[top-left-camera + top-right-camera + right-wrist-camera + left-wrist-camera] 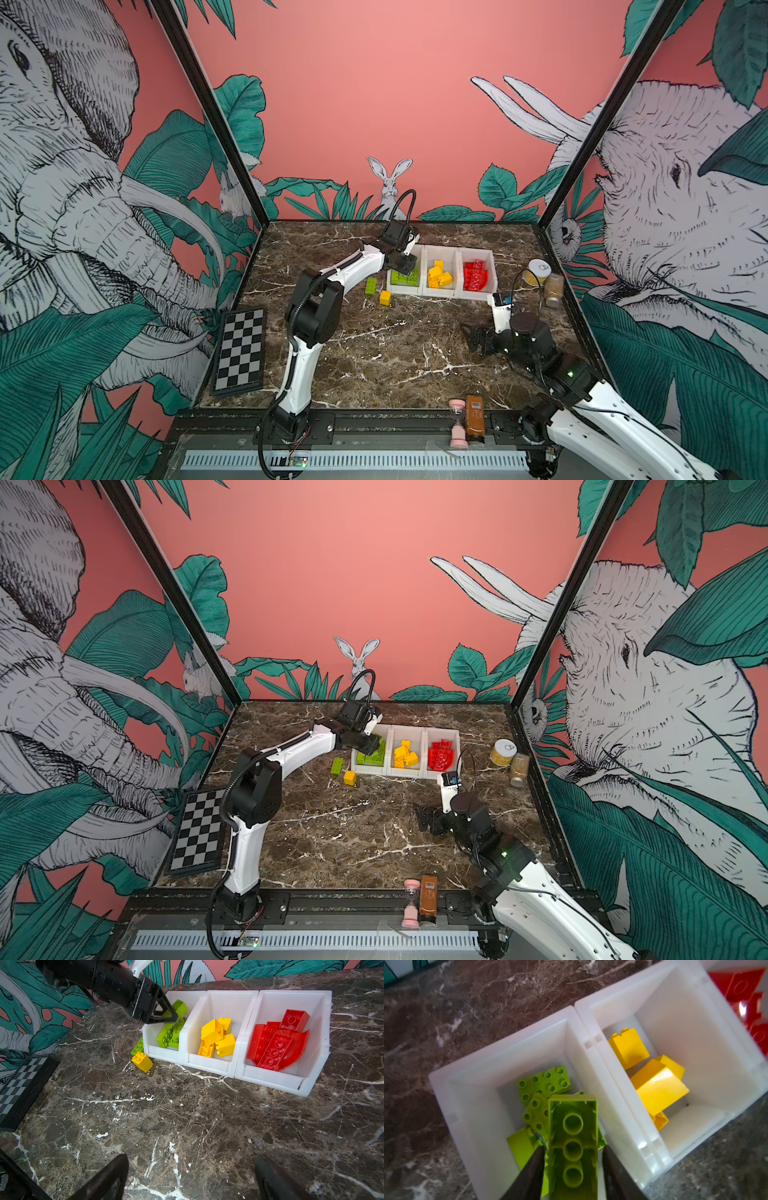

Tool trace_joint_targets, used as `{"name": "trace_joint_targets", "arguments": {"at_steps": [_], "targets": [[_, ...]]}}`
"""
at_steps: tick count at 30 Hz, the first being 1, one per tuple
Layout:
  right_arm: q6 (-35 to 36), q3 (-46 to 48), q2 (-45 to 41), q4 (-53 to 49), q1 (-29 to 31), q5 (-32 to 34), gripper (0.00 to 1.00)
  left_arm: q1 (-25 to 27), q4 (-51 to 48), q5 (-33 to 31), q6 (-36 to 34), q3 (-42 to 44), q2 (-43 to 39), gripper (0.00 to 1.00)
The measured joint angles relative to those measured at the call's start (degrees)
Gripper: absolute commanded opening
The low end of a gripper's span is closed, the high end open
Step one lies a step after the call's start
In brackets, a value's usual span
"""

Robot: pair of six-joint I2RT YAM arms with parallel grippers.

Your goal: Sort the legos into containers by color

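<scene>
In both top views three white bins (440,292) hold green, yellow and red bricks (476,276) apart. A green brick (370,286) and a yellow brick (385,297) lie on the table (374,365) just left of them.

Left wrist view: the left gripper (573,1146) has its jaws narrowly apart, with a long green brick (573,1118) loose between them over the left bin (477,1088).

Right wrist view: the right gripper (191,1178) is wide and empty.

Two bricks remain, I judge.

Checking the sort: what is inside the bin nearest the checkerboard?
Only lime green bricks show in that bin, a long one uppermost. Whatever lies under the pile is covered.
</scene>
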State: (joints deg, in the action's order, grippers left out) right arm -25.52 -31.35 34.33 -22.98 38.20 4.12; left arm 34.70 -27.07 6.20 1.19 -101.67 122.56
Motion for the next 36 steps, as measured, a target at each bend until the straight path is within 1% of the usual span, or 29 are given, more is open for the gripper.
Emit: {"name": "trace_joint_targets", "arguments": {"at_steps": [2,7,10,13,16,18,21,24,26,32,36], "targets": [[0.0,0.0,0.0,0.0,0.0,-0.1,0.94,0.0,-0.1,-0.2,0.0,-0.3,0.0,0.69],[0.0,0.0,0.0,-0.2,0.0,-0.3,0.94,0.0,-0.6,-1.8,-0.3,-0.6,-0.4,0.73],[0.0,0.0,-0.1,-0.4,0.0,-0.4,0.94,0.0,-1.1,-2.9,-0.4,-0.3,-2.6,0.76],[0.0,0.0,-0.5,-0.5,0.0,-0.5,0.94,-0.1,-1.6,-4.3,-0.4,1.0,-7.8,0.79],[0.0,0.0,-0.7,-0.5,0.0,-0.5,0.94,-1.4,-1.6,-4.5,0.1,2.9,-14.7,0.80],[0.0,0.0,-0.8,-0.5,0.0,-0.5,0.94,-3.5,-0.8,-4.2,0.8,4.9,-19.0,0.80],[0.0,0.0,-1.0,-0.5,0.0,-0.7,0.94,-8.0,-0.1,-5.3,1.3,8.0,-22.3,0.80],[0.0,0.0,-1.0,-0.5,0.0,-0.9,0.94,-11.5,0.0,-8.1,1.3,10.8,-21.5,0.79],[0.0,0.0,-1.0,-0.5,0.0,-1.1,0.94,-12.3,-0.4,-9.6,1.4,11.8,-19.3,0.79],[0.0,0.0,-0.7,-0.5,0.0,-1.6,0.93,-12.2,-0.7,-10.3,1.9,13.0,-10.5,0.77],[0.0,0.0,0.3,-0.5,0.0,-2.0,0.92,-12.1,-0.3,-9.7,2.0,13.9,-7.4,0.76]]}}
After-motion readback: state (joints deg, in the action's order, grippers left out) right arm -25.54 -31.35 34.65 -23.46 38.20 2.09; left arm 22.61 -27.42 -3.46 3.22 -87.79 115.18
